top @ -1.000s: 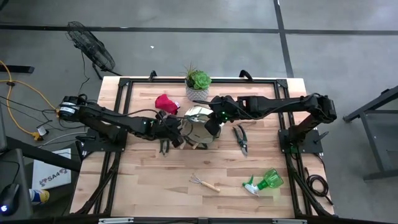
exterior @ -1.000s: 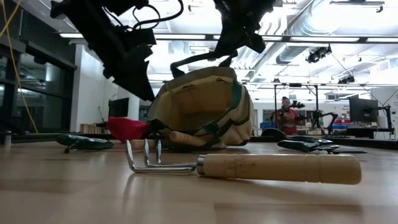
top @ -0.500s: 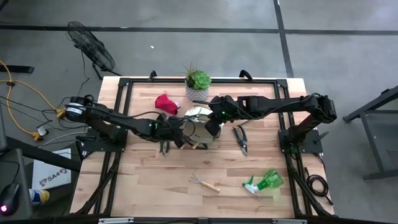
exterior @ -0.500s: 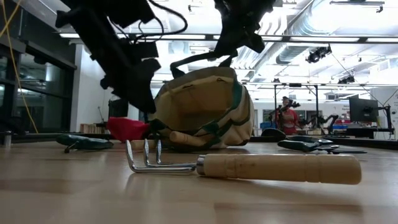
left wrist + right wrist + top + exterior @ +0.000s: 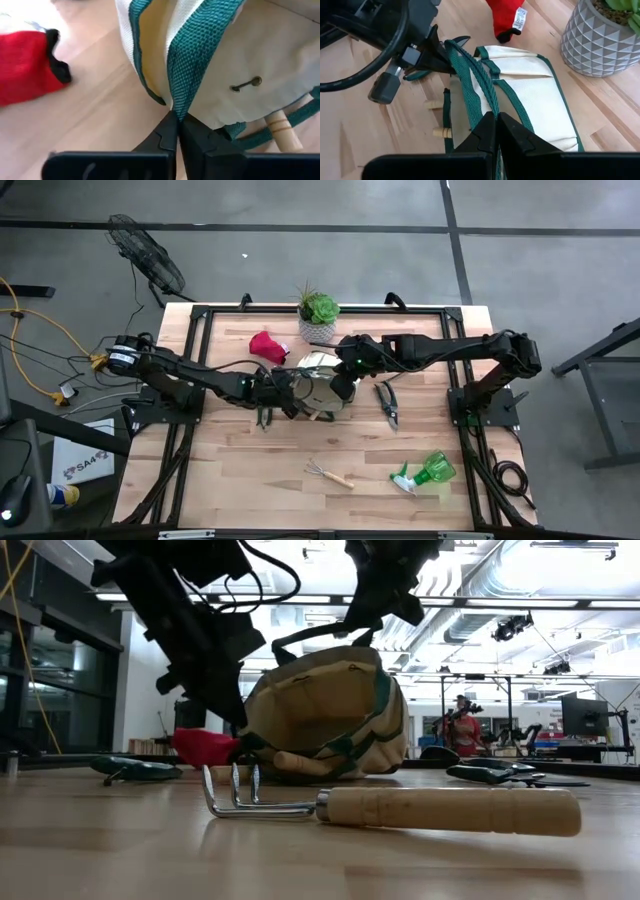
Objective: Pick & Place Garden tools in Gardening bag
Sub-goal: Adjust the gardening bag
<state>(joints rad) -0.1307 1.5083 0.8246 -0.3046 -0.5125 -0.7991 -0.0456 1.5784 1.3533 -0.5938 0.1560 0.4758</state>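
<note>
Risk of tearing or tipping the gardening bag (image 5: 322,378), lying on its side mid-worktop (image 5: 240,470) between the 2 arms: left gripper (image 5: 176,131) clamped tight on the green webbing at the bag's rim, right gripper (image 5: 495,123) pinched shut on a green loop handle (image 5: 470,82). Pulling apart unevenly could slip a strap free or spill the 2 wooden handles (image 5: 439,132) poking from the mouth. Collision between the close-set wrists also possible. Still outside: hand rake (image 5: 329,473), spray bottle (image 5: 426,472), shears (image 5: 387,402), red glove (image 5: 266,344).

Against 1 second ago: left gripper, then spread wide beside the bag, now closed on the rim and shifted slightly toward it; right gripper and bag unchanged.
</note>
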